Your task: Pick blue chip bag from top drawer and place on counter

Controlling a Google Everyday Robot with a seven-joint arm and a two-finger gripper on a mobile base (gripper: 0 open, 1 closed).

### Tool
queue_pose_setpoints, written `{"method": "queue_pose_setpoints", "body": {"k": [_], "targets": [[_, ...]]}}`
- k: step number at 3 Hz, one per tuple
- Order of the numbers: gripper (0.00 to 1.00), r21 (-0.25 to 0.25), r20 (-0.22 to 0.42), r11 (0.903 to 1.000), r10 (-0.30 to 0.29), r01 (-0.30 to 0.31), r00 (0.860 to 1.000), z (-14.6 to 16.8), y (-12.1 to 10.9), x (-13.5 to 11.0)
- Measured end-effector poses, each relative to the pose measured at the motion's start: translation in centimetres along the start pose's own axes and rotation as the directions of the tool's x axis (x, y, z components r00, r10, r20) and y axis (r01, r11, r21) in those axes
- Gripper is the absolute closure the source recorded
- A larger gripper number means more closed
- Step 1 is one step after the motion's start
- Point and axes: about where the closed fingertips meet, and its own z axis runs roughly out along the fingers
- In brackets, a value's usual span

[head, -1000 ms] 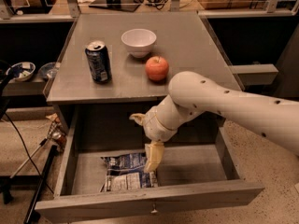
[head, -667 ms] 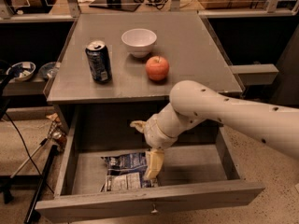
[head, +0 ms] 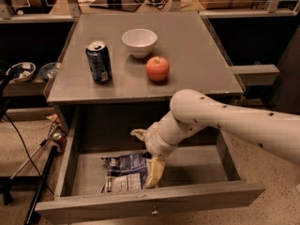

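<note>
Camera view: pincer [head: 142, 158] spread open in top drawer [head: 197, 168], lower finger touching blue chip bag [head: 123, 173].

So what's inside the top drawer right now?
The blue chip bag lies on the floor of the top drawer, left of centre. The gripper is down at its right edge, hiding that end. Anything beneath the bag is covered.

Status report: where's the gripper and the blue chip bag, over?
Gripper low in top drawer, at right edge of blue chip bag. Bag lying on drawer floor. Counter carries soda can, bowl, apple.
</note>
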Motion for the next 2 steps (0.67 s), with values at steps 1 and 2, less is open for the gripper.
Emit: {"method": "queue_pose_setpoints", "body": {"k": [1, 2], "targets": [[0.00, -0.023, -0.071, 0.9990, -0.041, 0.039, 0.997, -1.39, -2.30, 2.96], [0.00, -0.028, -0.071, 0.9992, -0.030, 0.028, 0.997, -0.81, -1.88, 3.11]]}}
